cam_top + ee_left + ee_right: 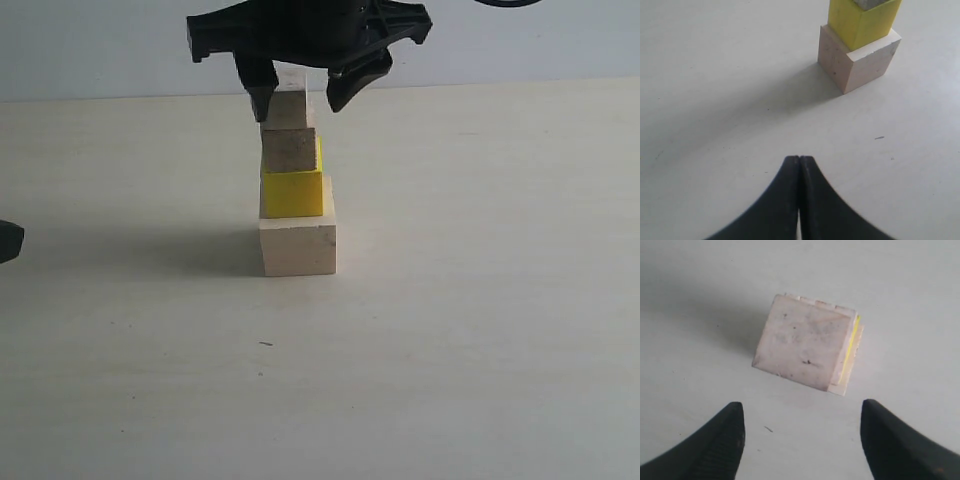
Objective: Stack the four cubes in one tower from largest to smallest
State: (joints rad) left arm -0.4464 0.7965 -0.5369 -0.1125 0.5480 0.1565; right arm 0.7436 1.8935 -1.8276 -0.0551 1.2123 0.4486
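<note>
The tower stands mid-table: the largest pale wood cube [298, 246] at the bottom, then the yellow cube [292, 193], the grooved wood cube [289, 150] and the small pale cube [288, 110] on top. My right gripper [300, 102] hangs open over the tower, a finger on either side of the top cube, holding nothing. In the right wrist view the top cube [802, 342] lies ahead of the open right gripper [802, 425], with a yellow sliver [852, 340] beside it. My left gripper [800, 160] is shut and empty, at the left [8, 241], facing the large cube [860, 57] and the yellow cube [862, 20].
The pale table [480, 330] carries only the tower. A small dark speck [265, 344] lies in front of it. The back wall [90, 50] meets the table's far edge behind the tower.
</note>
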